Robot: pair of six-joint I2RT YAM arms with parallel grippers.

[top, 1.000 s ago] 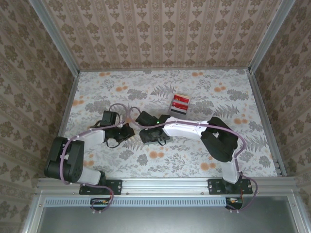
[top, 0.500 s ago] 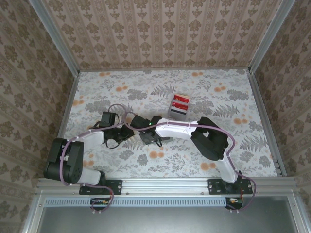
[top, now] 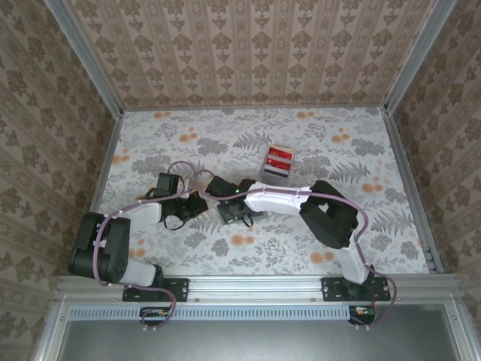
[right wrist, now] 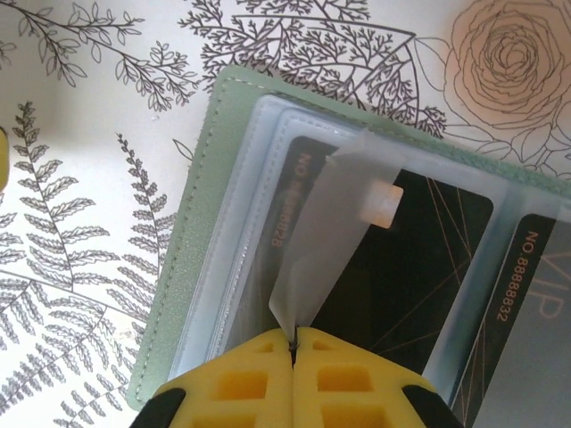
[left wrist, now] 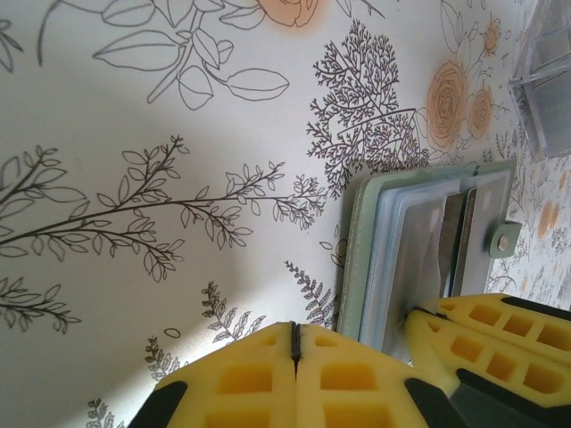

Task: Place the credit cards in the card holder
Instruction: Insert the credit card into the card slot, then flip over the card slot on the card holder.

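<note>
The card holder (right wrist: 178, 267) lies open on the flowered table, grey-green outside with clear sleeves. Dark cards (right wrist: 419, 267) sit inside its sleeves. My right gripper (right wrist: 293, 337) is shut on a clear sleeve of the card holder, pinched up over a dark card. In the left wrist view that sleeve shows in the card holder (left wrist: 357, 259). My left gripper (left wrist: 294, 332) is shut with nothing in it, its tips just off the holder's left edge. From above, both grippers meet low at centre-left, the left gripper (top: 197, 204) beside the right gripper (top: 225, 210).
Red credit cards (top: 279, 157) stand in a clear stand (top: 273, 173) behind the right arm, and the stand's corner (left wrist: 546, 80) shows at the upper right of the left wrist view. Patterned walls enclose the table (top: 361, 150) on three sides.
My right gripper has closed from partly open onto the holder's clear sleeve. The right arm shifted slightly left and back. The left arm has stayed put.
</note>
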